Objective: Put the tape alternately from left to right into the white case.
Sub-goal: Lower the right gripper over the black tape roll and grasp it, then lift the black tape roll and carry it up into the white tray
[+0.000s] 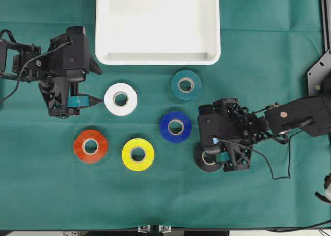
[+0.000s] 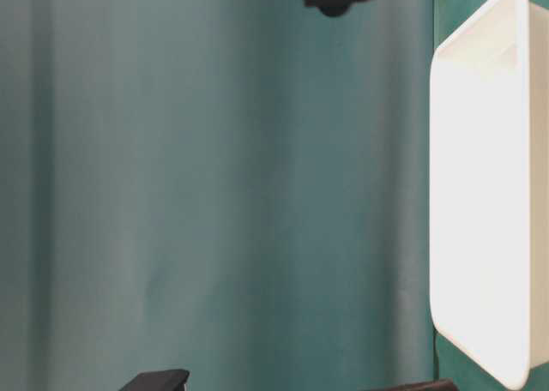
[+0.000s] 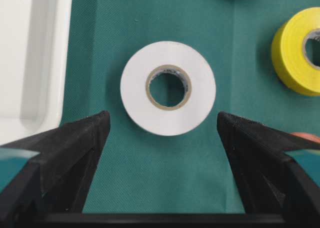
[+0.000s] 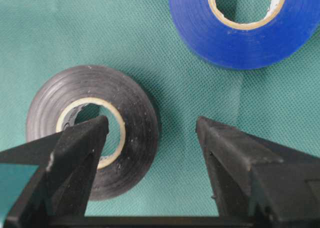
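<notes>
Gripper on my right arm (image 4: pixel 150 133) hangs spread wide, one finger (image 4: pixel 75 153) over the flat black tape roll's (image 4: pixel 92 138) core at nine o'clock, the shallow white plastic case (image 1: pixel 158 57) toward eleven.

6 tape rolls (image 1: pixel 120 99) lie flat on the cloth (image 1: pixel 258 49) below the white case (image 1: pixel 158 57), between 2 grippers.

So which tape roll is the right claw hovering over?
The black roll; the right claw is over it, open, while the other five lie clear.
</notes>
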Robot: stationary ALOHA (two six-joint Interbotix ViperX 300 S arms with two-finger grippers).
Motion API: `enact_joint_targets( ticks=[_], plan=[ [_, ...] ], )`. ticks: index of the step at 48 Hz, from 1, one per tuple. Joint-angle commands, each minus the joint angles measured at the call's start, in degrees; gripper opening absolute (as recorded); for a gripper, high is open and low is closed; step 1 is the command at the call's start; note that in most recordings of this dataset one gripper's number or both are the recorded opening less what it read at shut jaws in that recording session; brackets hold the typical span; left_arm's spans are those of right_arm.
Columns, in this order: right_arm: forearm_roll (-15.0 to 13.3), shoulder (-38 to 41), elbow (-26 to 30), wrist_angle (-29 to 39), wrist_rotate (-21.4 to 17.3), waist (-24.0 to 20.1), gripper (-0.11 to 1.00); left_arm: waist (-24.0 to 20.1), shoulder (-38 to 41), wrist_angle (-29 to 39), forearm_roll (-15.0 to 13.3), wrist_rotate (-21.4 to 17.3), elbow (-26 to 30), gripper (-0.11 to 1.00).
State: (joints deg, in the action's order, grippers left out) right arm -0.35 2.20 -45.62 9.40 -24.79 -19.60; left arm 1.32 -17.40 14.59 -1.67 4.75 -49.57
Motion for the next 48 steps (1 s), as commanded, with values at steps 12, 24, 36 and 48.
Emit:
enact_joint_targets(
  ticks=[12, 24, 36, 48],
  plan=[
    [-0.09, 0.35, 1.32, -0.18, -1.49, -0.35, 0.81, 0.18, -0.44, -0.44, 0.09, 0.09, 0.88, 0.61],
    [-0.88, 0.35, 2.46, -0.09, -1.49, -0.35, 0.59, 0.18, -0.44, -0.44, 0.09, 0.09, 0.79, 0.61],
    [-1.23, -0.44, 2.72, 0.00, -1.49, -0.35, 0.24, 0.18, -0.44, -0.53, 0.09, 0.09, 0.70, 0.61],
    [-1.23, -1.58, 2.64, 0.00, -1.49, -0.35, 0.24, 0.09, -0.44, -0.53, 0.09, 0.09, 0.70, 0.61]
  ],
)
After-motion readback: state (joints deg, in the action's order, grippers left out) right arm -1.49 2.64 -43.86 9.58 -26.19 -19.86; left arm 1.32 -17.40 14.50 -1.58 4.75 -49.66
